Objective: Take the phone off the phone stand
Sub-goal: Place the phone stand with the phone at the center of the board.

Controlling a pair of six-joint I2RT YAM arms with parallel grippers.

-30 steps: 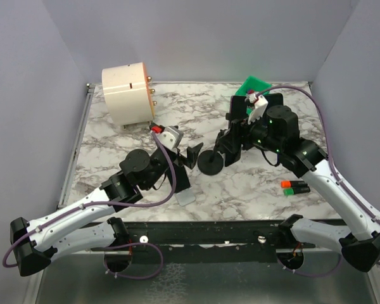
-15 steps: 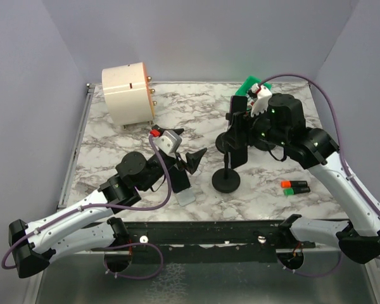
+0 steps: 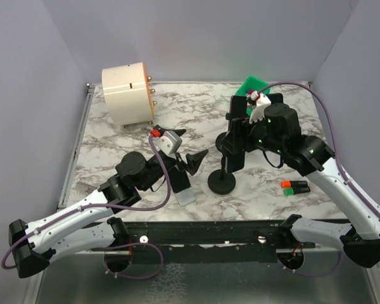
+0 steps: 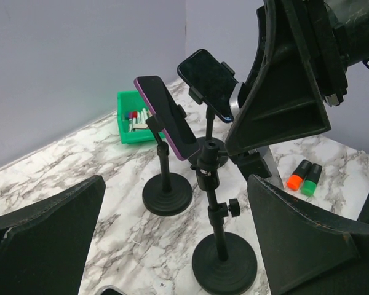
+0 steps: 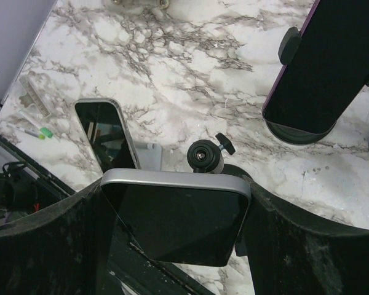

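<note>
Over the marble bench (image 4: pixel 80 166), the phone (image 5: pixel 178 215) is still on the phone stand (image 4: pixel 216 209), its holder joined to the ball head. The right fingers (image 5: pixel 55 246) are closed on the phone's side edges. The left fingers (image 4: pixel 43 227) are spread wide and empty, near the stand.

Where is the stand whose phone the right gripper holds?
In the top view, the stand is near the middle of the table, between the left gripper and the right gripper holding the phone.
</note>
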